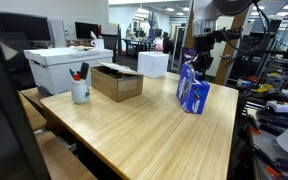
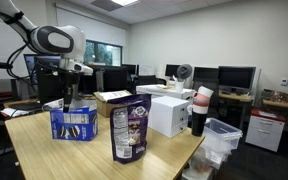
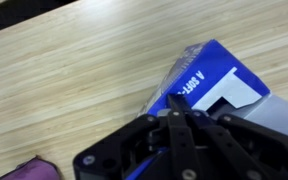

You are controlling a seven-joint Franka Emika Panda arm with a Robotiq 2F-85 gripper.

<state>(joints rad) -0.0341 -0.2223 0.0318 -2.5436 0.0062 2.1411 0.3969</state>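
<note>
Blue snack packet (image 1: 192,94) stands on its base at the right of centre on the pale wooden worktop (image 1: 134,135), leaning slightly, in an office lined with desks and monitors. The robot arm (image 1: 220,22) comes down from the upper right of the frame onto the packet's top. In the wrist view the fingers (image 3: 174,120) rise from the bottom edge, drawn close together, and pinch the crinkled upper edge of the packet (image 3: 222,85), which fills the right of that frame above bare wood grain. A purple corner (image 3: 29,172) shows at the lower left there; what it is cannot be told.

In an exterior view the packet (image 2: 74,123) sits at the left of the frame under the arm (image 2: 54,40), with a purple standing pouch (image 2: 130,131) near it at centre and a small white box (image 2: 169,115) beyond that, on the same worktop (image 2: 74,162).

In an exterior view an open cardboard box (image 1: 117,82) lies left of centre, well apart from the packet. A white cup of pens (image 1: 80,92) stands just beside it, with a large white carton (image 1: 59,65) behind.
</note>
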